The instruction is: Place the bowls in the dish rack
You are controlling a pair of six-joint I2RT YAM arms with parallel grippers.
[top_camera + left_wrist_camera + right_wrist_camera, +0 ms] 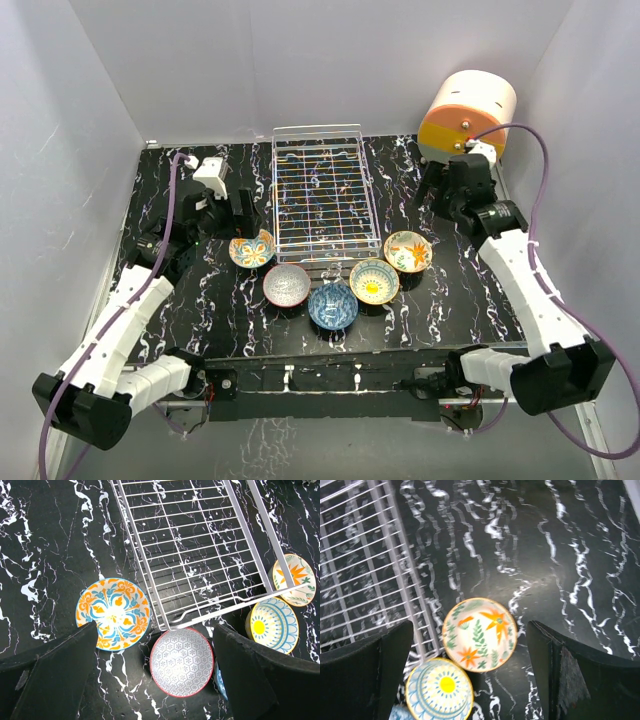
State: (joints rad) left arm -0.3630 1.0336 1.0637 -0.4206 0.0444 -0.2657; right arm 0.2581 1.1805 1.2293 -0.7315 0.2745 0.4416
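Note:
The silver wire dish rack [322, 195] stands mid-table with no bowl in it. Five bowls sit in an arc along its near end: orange-blue [252, 249], red-rimmed [287, 285], blue [333, 306], yellow-teal [374, 281], orange-floral [408, 251]. My left gripper [238, 212] is open and empty above the orange-blue bowl [113, 614] and the red-rimmed bowl [182, 661], beside the rack's corner [200, 545]. My right gripper [434, 190] is open and empty above the orange-floral bowl [480, 634], with the yellow-teal bowl [440, 689] and the rack's edge [365, 565] to its left.
An orange-and-cream cylindrical cabinet [466, 113] stands at the back right, just behind my right wrist. White walls close in the table on three sides. Purple cables loop off both arms.

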